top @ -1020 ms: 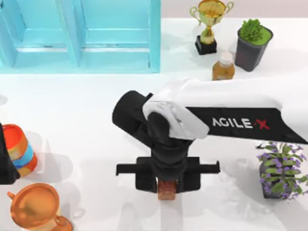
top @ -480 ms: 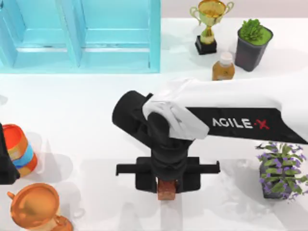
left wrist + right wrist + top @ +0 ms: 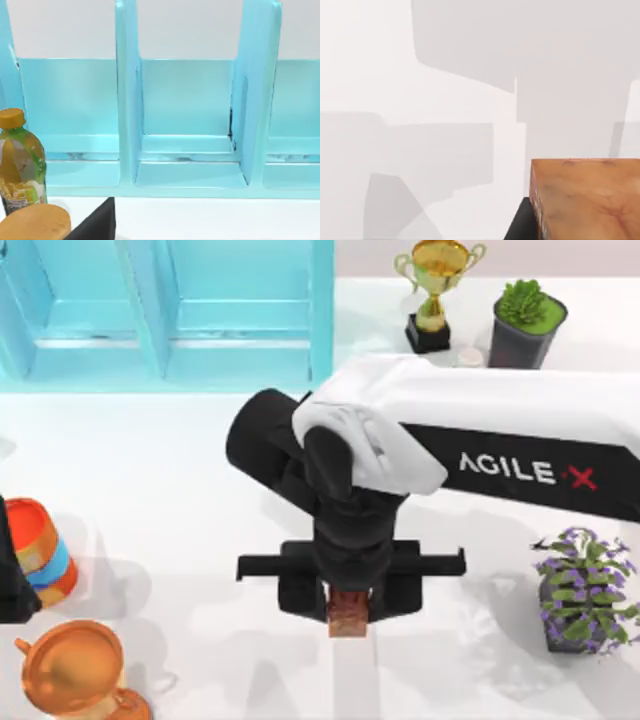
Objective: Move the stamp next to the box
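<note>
The stamp, a small reddish-brown block, hangs between the fingers of my right gripper, which is shut on it near the table's front middle. Its orange-brown side shows in the right wrist view, well above the white table with shadows below it. The box, a light-blue unit with open compartments, stands at the back left, far from the stamp; its compartments show in the left wrist view. My left arm is parked at the left edge.
A colourful bottle and an orange-copper cup stand at the front left. A gold trophy and a green plant in a dark pot are at the back right. A purple-flowered pot sits right of the gripper.
My right arm has risen and shifted slightly toward the back with the stamp still gripped. It now covers most of the small brown bottle near the trophy.
</note>
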Action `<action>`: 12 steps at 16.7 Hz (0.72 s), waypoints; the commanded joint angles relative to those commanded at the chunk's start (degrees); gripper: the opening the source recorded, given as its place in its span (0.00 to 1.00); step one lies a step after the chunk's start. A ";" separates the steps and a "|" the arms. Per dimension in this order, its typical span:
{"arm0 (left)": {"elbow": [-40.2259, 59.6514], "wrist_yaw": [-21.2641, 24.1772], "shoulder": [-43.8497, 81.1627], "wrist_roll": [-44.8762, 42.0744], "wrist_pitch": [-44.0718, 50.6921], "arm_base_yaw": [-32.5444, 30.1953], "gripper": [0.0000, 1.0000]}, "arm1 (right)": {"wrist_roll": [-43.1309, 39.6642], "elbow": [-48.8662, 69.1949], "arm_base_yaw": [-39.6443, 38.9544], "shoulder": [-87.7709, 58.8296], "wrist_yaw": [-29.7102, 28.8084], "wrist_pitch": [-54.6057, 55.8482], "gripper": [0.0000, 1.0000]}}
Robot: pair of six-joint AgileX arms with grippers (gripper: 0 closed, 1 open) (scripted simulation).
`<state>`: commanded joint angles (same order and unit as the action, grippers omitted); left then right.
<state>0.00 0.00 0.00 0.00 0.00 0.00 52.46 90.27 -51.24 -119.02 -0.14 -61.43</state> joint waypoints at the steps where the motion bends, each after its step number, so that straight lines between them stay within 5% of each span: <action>1: 0.00 0.00 0.00 0.00 0.00 0.00 1.00 | -0.03 0.57 0.01 0.37 0.00 -0.71 0.00; 7: 0.00 0.00 0.00 0.00 0.00 0.00 1.00 | -0.74 1.00 0.78 0.21 0.04 -1.08 0.00; 12: 0.00 0.00 0.00 0.00 0.00 0.00 1.00 | -12.55 6.88 12.40 0.47 0.13 -6.66 0.00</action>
<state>0.00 0.00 0.00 0.00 0.00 0.00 39.92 97.15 -38.84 -118.56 -0.01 -68.09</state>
